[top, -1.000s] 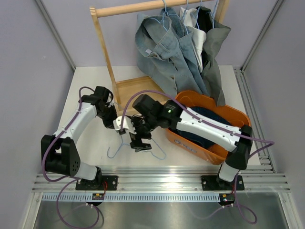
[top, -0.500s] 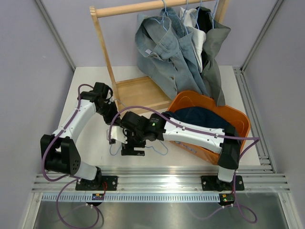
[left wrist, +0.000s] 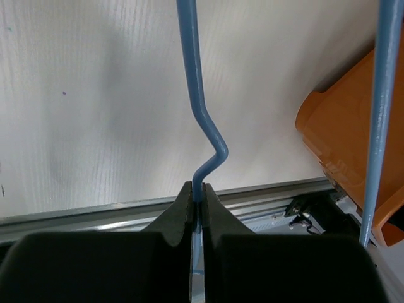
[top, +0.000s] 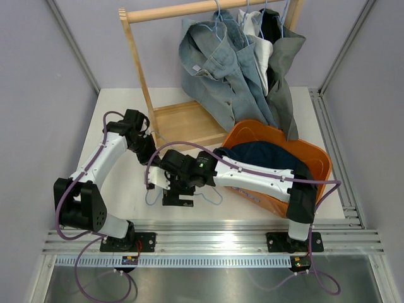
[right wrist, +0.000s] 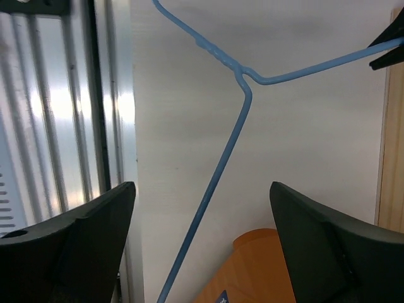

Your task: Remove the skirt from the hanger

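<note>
The dark navy skirt (top: 262, 154) lies bunched inside the orange basket (top: 317, 159), apart from the hanger. The pale-blue wire hanger (top: 214, 200) sits bare, low over the table near the front edge. My left gripper (top: 154, 173) is shut on the hanger's wire (left wrist: 202, 113), which is pinched between its black fingertips (left wrist: 183, 205). My right gripper (top: 178, 196) hovers over the hanger with its jaws wide open. In the right wrist view one wire (right wrist: 227, 151) of the hanger runs between the fingers (right wrist: 95, 227) without touching them.
A wooden rack (top: 136, 57) with a flat base (top: 183, 123) stands behind. A grey-blue denim jacket (top: 214, 63) and a grey garment (top: 287, 69) hang from it on hangers. The metal rail (top: 208, 224) borders the front edge. A basket corner (left wrist: 341, 139) lies right of the hanger.
My right gripper turned and came lower over the hanger, staying open. The left gripper and hanger barely moved.
</note>
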